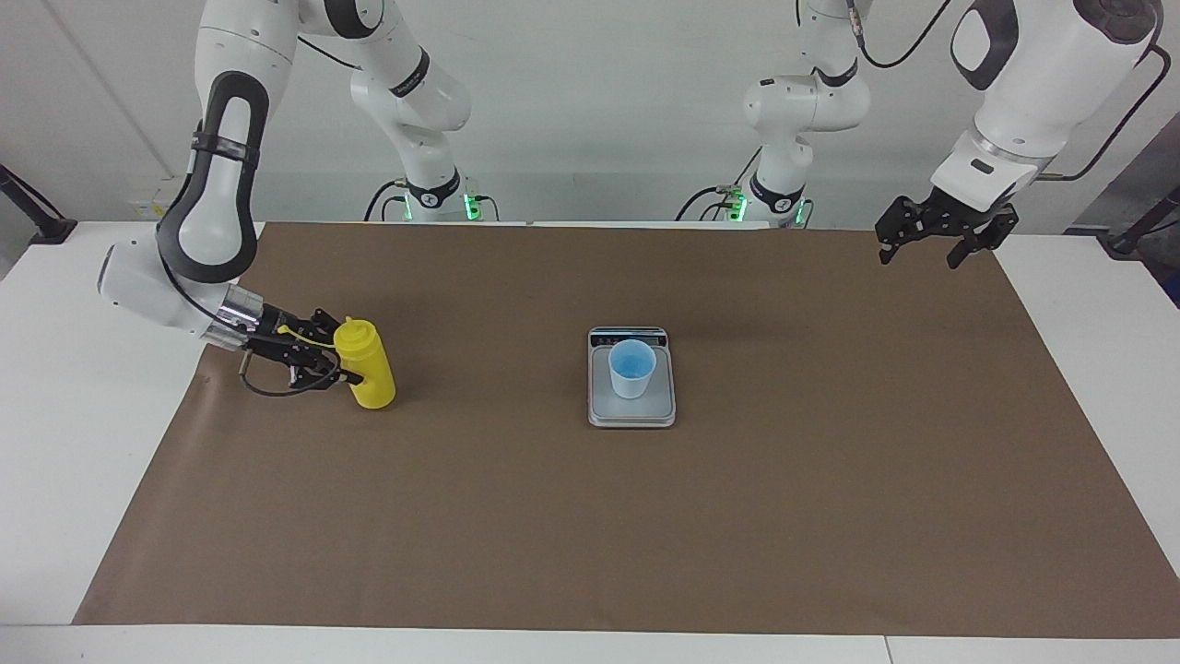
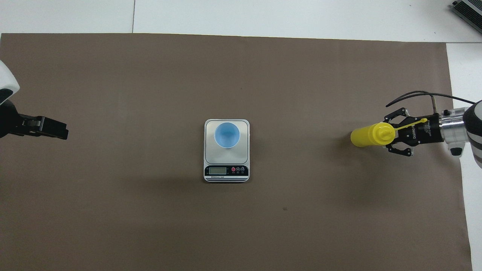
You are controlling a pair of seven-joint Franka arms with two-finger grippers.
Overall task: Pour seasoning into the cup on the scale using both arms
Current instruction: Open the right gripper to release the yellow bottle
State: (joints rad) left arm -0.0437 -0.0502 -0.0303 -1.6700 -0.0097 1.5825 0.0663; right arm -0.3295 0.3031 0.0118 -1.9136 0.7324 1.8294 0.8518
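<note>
The yellow seasoning bottle [image 1: 367, 371] [image 2: 366, 137] is nearly upright, its top tipped slightly, at the right arm's end of the brown mat, its base at or just above the mat. My right gripper [image 1: 345, 358] [image 2: 391, 136] is shut on its upper body from the side, with the yellow cap strap lying over the gripper. The pale blue cup [image 1: 631, 368] [image 2: 227, 135] stands on the silver-grey scale [image 1: 634, 415] [image 2: 226, 155] at the mat's middle. My left gripper [image 1: 918, 257] [image 2: 60, 131] hangs open and empty over the mat's edge at the left arm's end, waiting.
A brown mat [image 1: 645, 526] covers most of the white table [image 1: 55, 443]. A grey device [image 2: 467, 10] lies at the table's corner farthest from the robots, at the right arm's end. The scale's dark display strip [image 2: 226, 171] faces the robots.
</note>
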